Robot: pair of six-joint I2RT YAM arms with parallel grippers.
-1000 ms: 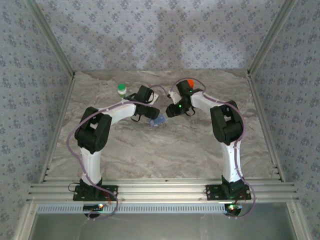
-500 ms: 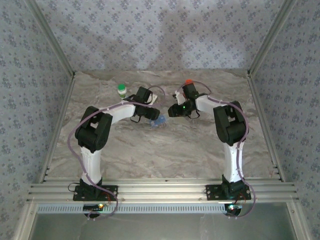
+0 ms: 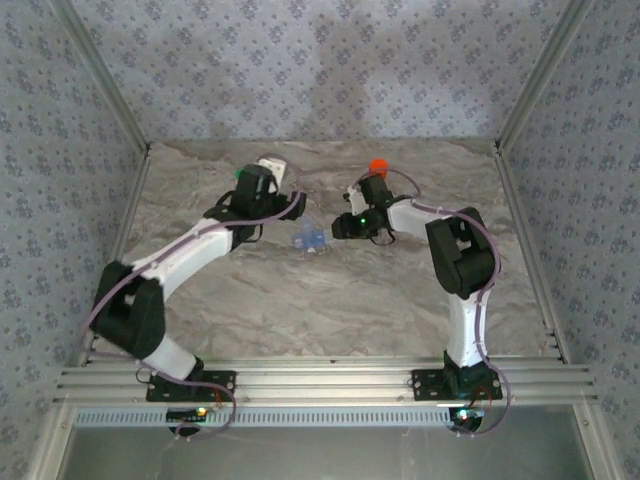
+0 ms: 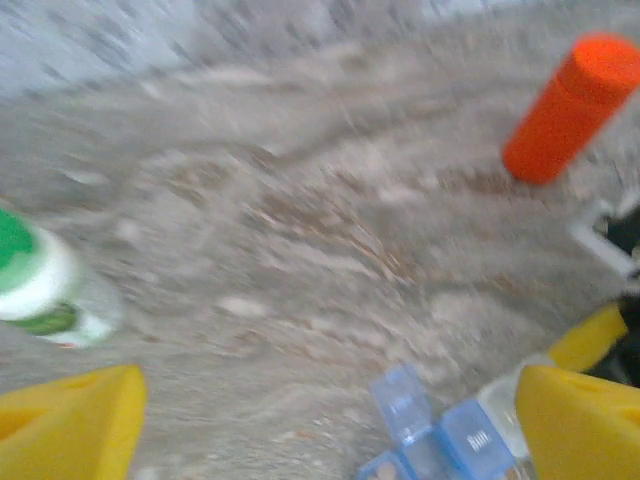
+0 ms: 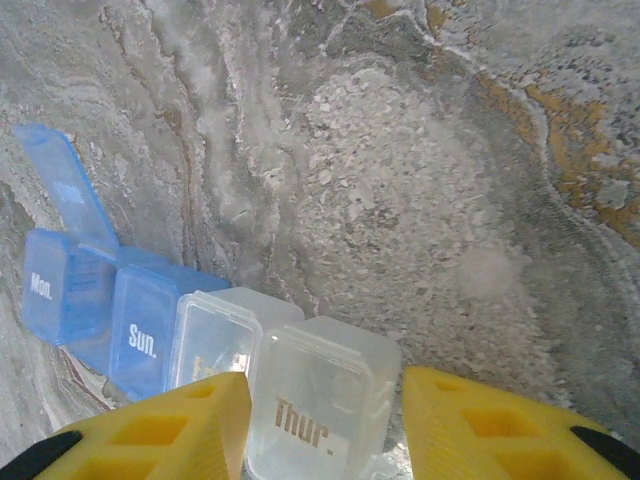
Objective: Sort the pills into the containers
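One box (image 5: 310, 400) lying on desk (image 5: 420, 200), right jaws gripping its clear end; left jaws standing wide open, hovering empty near green-capped bottle (image 4: 40, 290).

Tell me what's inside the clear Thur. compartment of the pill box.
Through the closed clear lid of the Thur. compartment no pill shows, only pale plastic. The right tool covers its lower corners, so those parts are hidden.

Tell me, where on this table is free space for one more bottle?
The near half of the table, from its front edge up to the pill box, is mostly bare. So is the far strip between the white bottle and the orange bottle. The middle is crowded: the left gripper and the right gripper stand either side of the box.
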